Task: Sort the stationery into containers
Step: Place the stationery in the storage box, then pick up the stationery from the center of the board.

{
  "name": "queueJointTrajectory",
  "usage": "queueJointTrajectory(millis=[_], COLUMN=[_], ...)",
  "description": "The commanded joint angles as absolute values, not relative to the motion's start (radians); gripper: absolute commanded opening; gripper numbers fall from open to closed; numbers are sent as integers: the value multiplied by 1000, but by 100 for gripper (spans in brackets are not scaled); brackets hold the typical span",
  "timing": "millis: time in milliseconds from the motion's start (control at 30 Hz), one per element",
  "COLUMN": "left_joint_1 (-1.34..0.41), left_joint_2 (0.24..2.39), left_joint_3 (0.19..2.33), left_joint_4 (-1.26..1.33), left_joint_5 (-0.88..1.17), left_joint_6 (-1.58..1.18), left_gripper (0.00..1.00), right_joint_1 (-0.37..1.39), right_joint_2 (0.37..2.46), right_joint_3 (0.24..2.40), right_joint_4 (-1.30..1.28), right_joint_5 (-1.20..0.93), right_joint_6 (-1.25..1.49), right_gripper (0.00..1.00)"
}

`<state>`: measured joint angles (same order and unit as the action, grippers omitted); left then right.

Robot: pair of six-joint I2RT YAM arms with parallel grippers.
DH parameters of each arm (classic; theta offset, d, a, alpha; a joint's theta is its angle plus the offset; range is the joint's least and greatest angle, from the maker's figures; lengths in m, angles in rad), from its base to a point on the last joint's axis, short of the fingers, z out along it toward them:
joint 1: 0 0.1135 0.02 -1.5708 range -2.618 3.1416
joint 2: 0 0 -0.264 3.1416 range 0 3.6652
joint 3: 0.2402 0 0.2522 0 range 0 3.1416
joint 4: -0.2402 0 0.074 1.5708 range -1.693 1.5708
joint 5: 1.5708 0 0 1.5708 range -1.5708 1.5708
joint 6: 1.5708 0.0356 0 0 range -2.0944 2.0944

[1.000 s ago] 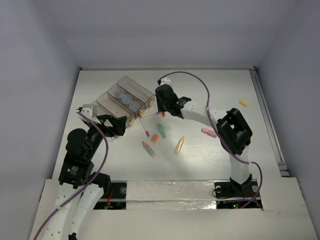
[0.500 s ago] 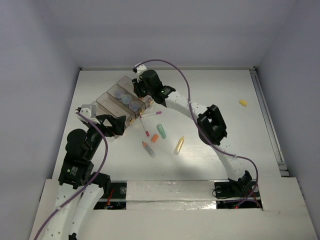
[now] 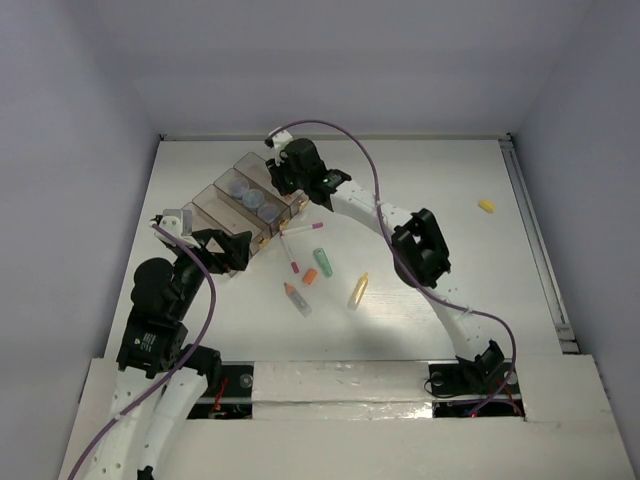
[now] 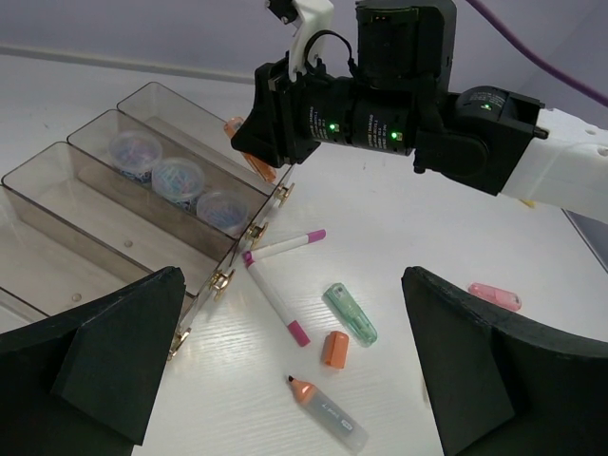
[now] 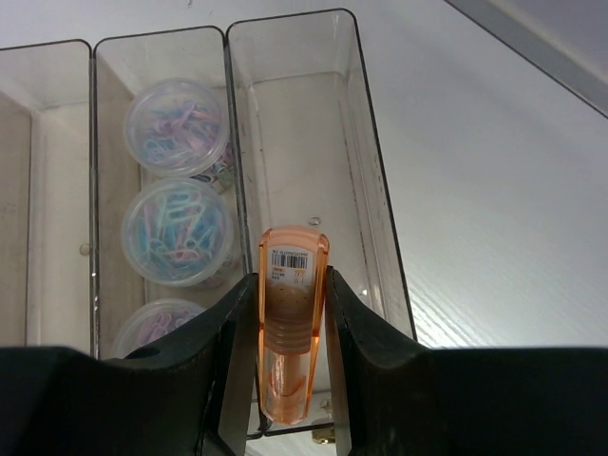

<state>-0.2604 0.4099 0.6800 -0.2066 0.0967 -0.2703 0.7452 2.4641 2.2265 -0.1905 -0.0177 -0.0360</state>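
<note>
One orange highlighter (image 5: 291, 323), translucent with a barcode sticker, is pinched across its barrel by the right gripper (image 5: 291, 285), jaws narrow against both sides. It hangs over the camera-side end of the end compartment (image 5: 366, 142) of the clear organiser (image 3: 222, 200). Probably light, stiff, smooth plastic, so slippery; a mid-barrel hold like this looks right and it should take a firm squeeze. The next compartment holds three round tubs of coloured paper clips (image 5: 177, 233). The left gripper (image 3: 226, 250) is spread wide, holding nothing, just beside the organiser's near corner. Loose on the table (image 3: 450, 170): two white pens with pink tips (image 4: 275, 304), green highlighter (image 4: 350, 313), small orange piece (image 4: 334, 349), clear stick with orange tip (image 4: 328, 418), yellow stick (image 3: 358, 290), small yellow piece (image 3: 486, 206) well apart at right. Only the right wrist view shows the sticker. The left wrist view shows a pink highlighter (image 4: 494, 296) missing from the top view, probably under the right arm (image 3: 400, 225). Only the top view shows both yellows whole.
</note>
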Motion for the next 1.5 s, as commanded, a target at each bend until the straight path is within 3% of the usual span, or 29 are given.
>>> queueJointTrajectory(millis=[0, 100, 200, 300, 333, 433, 533, 633, 700, 800, 833, 867, 933, 1033, 1233, 1467], left_joint_1=[-258, -258, -258, -258, -258, -258, -258, -258, -258, -258, -258, -258, -258, -258, -258, -258], left_joint_2=[407, 410, 410, 413, 413, 414, 414, 411, 411, 407, 407, 407, 402, 394, 387, 380], left_joint_3=[678, 678, 678, 680, 678, 678, 678, 678, 678, 678, 675, 676, 675, 675, 673, 675], left_joint_4=[-172, -170, -170, -169, -169, -169, -167, -167, -166, -164, -163, -163, -161, -161, -160, -161], left_joint_5=[92, 94, 95, 95, 95, 97, 97, 98, 100, 107, 109, 110, 113, 117, 118, 115], left_joint_6=[-267, -267, -267, -265, -265, -267, -265, -265, -265, -264, -264, -264, -264, -264, -262, -264], left_gripper=[99, 99, 99, 99, 99, 99, 99, 99, 99, 99, 99, 99, 99, 99, 99, 99], right_joint_1=[735, 735, 726, 726, 726, 726, 726, 726, 726, 726, 726, 726, 726, 726, 768, 821], right_joint_2=[2485, 2499, 2506, 2502, 2499, 2471, 2435, 2314, 2174, 1980, 1938, 1898, 1804, 1714, 1594, 1650], right_joint_3=[2276, 2292, 2292, 2289, 2287, 2272, 2226, 2108, 1921, 1656, 1597, 1544, 1407, 1264, 1083, 1083], right_joint_4=[-150, -156, -160, -161, -160, -152, -137, -65, -11, 119, 126, 124, 95, 23, -69, -130], right_joint_5=[-6, -6, 25, 25, 28, 28, 31, 34, 37, 44, 58, 60, 60, 58, 75, 81], right_joint_6=[-64, -74, -81, -84, -86, -83, -80, -51, -9, 79, 101, 121, 175, 225, 287, 299], right_gripper=[25, 26, 34, 55, 67, 77, 78, 72, 67, 50, 32, 24, 11, 1, 0, 15])
